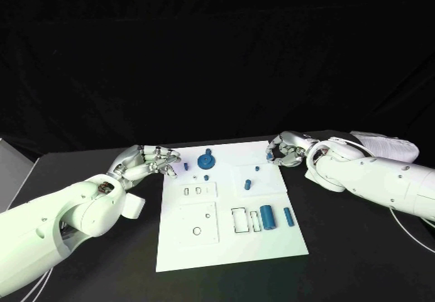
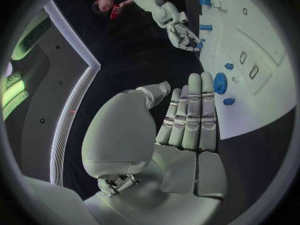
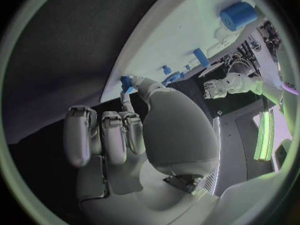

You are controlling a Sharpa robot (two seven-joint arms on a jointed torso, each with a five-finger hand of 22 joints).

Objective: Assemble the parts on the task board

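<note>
The white task board (image 1: 263,242) lies in the middle of the black table. On it are a round blue disc (image 1: 207,162), a blue peg (image 1: 247,184), a large blue cylinder (image 1: 268,214) and a thin blue cylinder (image 1: 289,217). My left hand (image 1: 148,162) hovers at the board's far left corner, near the disc (image 2: 220,83). Its fingers (image 2: 190,110) are partly open and it holds nothing. My right hand (image 1: 288,151) is at the far right corner. Its thumb and a finger pinch a small blue part (image 3: 127,82) at the board's edge (image 3: 181,30).
Empty outlined slots (image 1: 240,220) and a round hole (image 1: 197,231) mark the board's near half. A small blue piece (image 1: 186,167) sits beside the left hand's fingertips. Bare black table surrounds the board. A white cable runs by the right arm (image 1: 399,220).
</note>
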